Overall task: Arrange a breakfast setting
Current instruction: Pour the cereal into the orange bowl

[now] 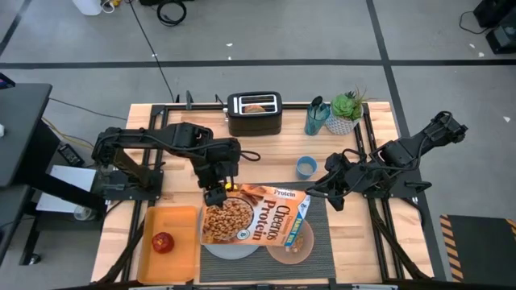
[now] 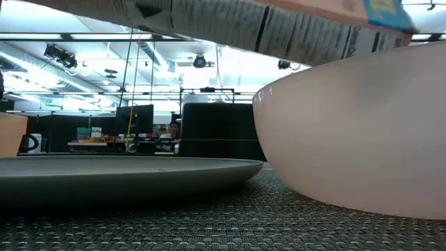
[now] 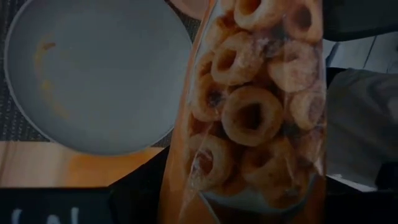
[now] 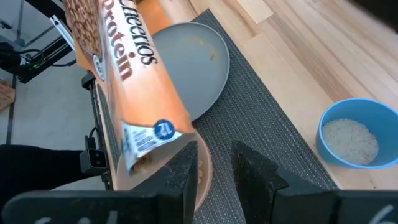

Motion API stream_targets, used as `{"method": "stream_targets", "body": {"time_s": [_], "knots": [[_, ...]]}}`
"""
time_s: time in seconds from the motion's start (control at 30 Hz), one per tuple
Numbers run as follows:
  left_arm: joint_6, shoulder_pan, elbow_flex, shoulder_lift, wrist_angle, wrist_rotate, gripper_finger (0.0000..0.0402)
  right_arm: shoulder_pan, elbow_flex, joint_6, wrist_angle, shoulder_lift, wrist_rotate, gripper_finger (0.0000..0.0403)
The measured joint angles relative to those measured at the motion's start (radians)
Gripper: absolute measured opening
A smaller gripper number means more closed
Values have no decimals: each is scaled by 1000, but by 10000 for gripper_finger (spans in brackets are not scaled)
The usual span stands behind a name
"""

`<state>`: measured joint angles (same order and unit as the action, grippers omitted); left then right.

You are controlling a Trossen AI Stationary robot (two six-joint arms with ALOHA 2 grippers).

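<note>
Step in hand, as judged: cereal pour. The Cheerios Protein box [image 1: 256,214] is held on its side above the ribbed mat [image 1: 322,242], its open end over the pink bowl [image 1: 292,246] at 5 o'clock of the tabletop [image 1: 379,234]. The left gripper [image 1: 214,196] is clamped on the box's base end at about 7 o'clock from the toaster [image 1: 255,113]. The right gripper [image 1: 329,193] is seen at the box's open end; whether its jaws pinch the flap or stand just beside it cannot be told.

Task items: the grey plate [image 1: 232,249] is on the mat, mostly covered by the box and touching or nearly touching the bowl. The red apple [image 1: 164,242] is on the orange tray [image 1: 171,258] at 7 o'clock. A bagel or bread piece [image 1: 256,107] is seen in a toaster slot. No spoon is identified.

Next move, as judged: the base end is to be raised more so cereal slides out, with the mouth kept over the bowl.

View differences:
- Right wrist view: box mouth above the bowl [image 4: 203,177], plus a blue cup of white grains [image 4: 349,140]; bowl contents are hidden.
- Left wrist view: plate [image 3: 93,74] bare apart from faint smears.
- Low view: bowl wall [image 2: 348,139] and plate rim [image 2: 139,167] close together, box overhead; no jaws shown.
</note>
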<state>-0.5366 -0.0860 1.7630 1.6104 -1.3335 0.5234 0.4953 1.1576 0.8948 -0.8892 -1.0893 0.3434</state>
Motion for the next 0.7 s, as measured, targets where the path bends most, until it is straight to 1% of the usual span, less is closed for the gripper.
{"method": "stream_targets", "body": {"time_s": [0.33,0.43,0.6,0.7], "knots": [[22,7,0,0,-27,-12,181,0,0,3,1,0,0,103],[4,10,0,0,-10,3,181,0,0,3,1,0,0,103],[24,16,0,0,-29,-17,181,0,0,2,1,0,0,103],[8,23,0,0,-16,-3,181,0,0,2,1,0,0,103]]}}
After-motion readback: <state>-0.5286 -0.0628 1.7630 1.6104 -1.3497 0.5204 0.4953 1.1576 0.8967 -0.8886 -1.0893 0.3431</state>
